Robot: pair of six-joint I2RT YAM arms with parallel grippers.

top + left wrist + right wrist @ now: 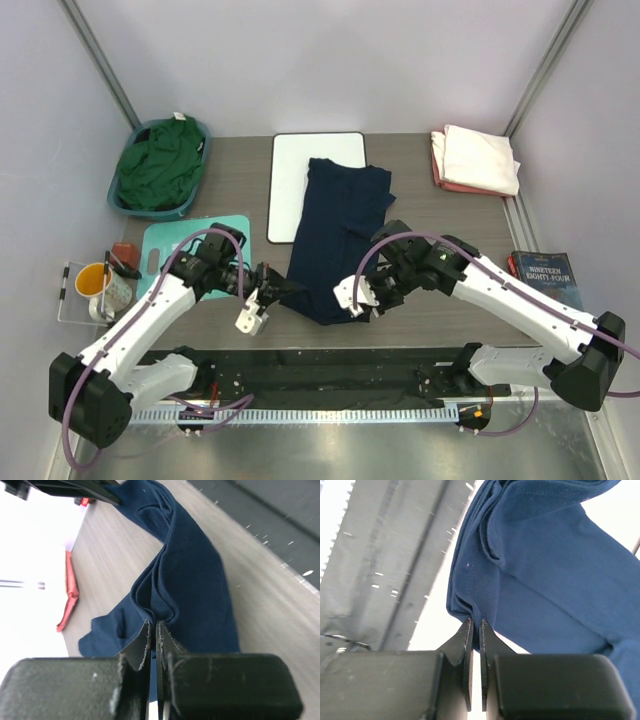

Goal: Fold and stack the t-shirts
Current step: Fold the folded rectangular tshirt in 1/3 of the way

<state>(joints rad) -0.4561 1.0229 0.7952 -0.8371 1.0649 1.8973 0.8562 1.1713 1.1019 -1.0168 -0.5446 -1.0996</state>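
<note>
Grey woodgrain table, lilac walls; left gripper, right gripper both pinch navy t-shirt.

The table carries a basket, white board, teal mat, navy shirt, pink shirt and book.

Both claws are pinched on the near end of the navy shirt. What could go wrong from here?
1. The left claw and right claw each hold the navy t-shirt by only a thin pinch at the tips. It may slip out under a pull.
2. The cloth is bunched in layers at both grips, so some layers may be missed and the fold may come out uneven.
3. Its far end lies on the white board. Dragging might shift the board.
</note>
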